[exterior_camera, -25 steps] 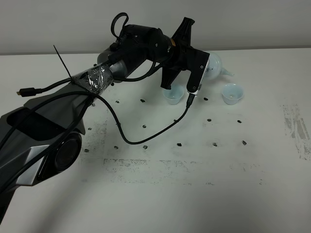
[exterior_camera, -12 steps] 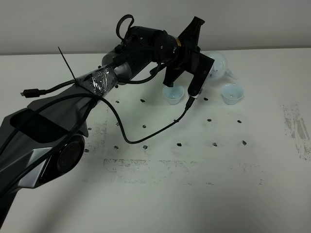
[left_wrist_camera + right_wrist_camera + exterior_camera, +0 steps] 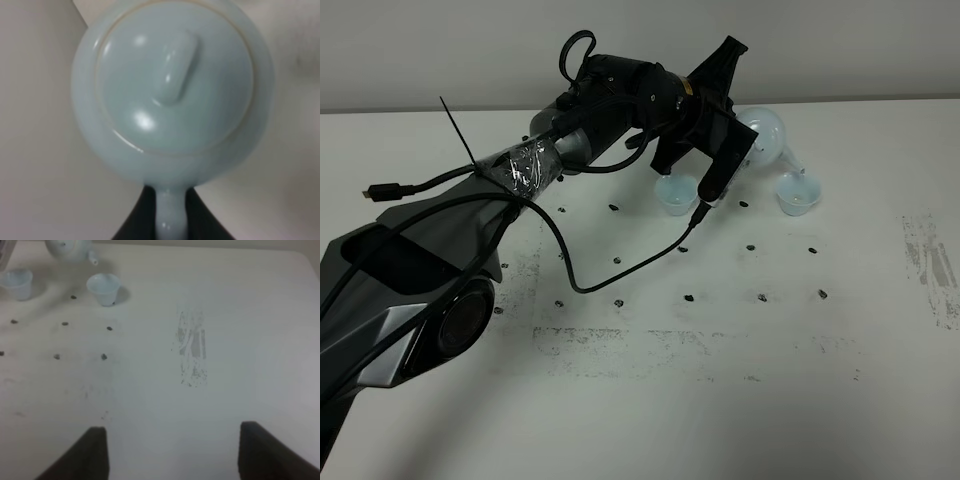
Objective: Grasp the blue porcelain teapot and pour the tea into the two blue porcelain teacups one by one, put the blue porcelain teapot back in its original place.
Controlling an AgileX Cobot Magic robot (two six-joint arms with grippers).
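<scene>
Left wrist view: L end effector (image 3: 170, 222) clamped hard on teapot (image 3: 170, 95) handle, dark fingers (image 3: 137, 225) either side of it. Lid + knob face the cam.

Exterior high: teapot held off bench (image 3: 720, 350) at far side, tilted, spout down over right cup (image 3: 798, 192). Spout tip just above rim; contact can't be told. Left cup (image 3: 677, 194) upright on bench, under L wrist, partly hidden by it.

Right wrist view: R end effector (image 3: 175, 455) jaws wide apart, nothing in them, above bench well apart from teapot + cups.

Dark specks (image 3: 690, 297) dot bench. Black cable (image 3: 620, 285) loops off L arm.
</scene>
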